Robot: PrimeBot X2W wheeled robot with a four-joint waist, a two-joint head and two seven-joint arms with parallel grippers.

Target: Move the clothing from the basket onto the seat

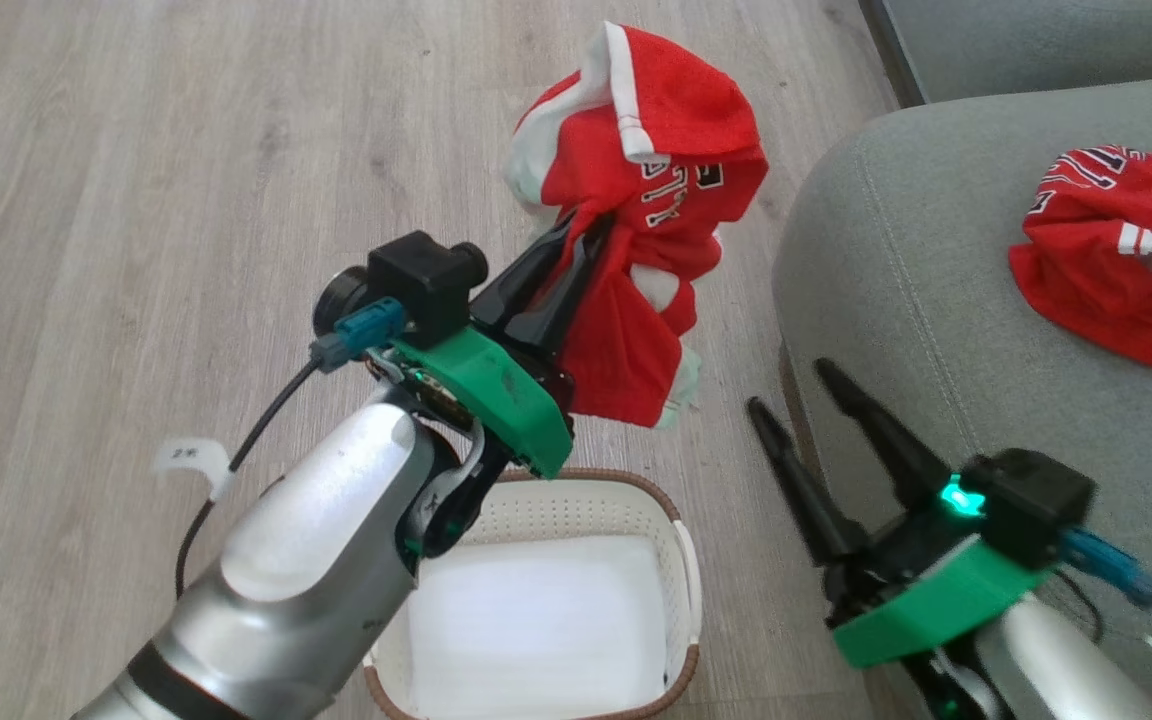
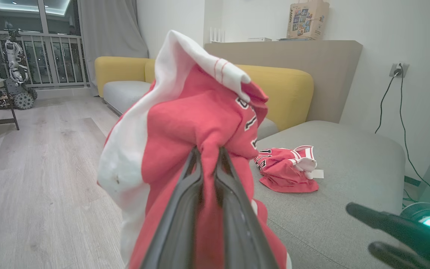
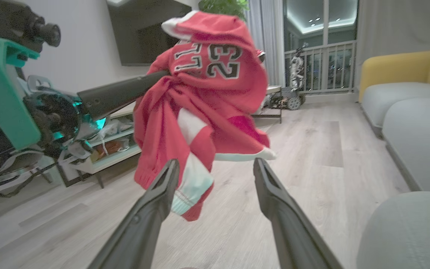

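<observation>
The small oval white perforated plastic basket (image 1: 684, 560) with a brown rim sits at the bottom centre of the head view, its pale floor in plain sight. Above it, at upper centre, the left gripper (image 1: 576, 232) has its fingers narrowed on a bunched red jersey (image 1: 666, 130) with white trim and black-and-white "23" lettering, which hangs clear of the basket. A second crumpled jersey (image 1: 1106, 270) lies on the grey-green fabric sofa cushion (image 1: 896, 250) at the right edge. The right gripper (image 1: 788, 388), at lower right, is spread wide, holding nothing.
</observation>
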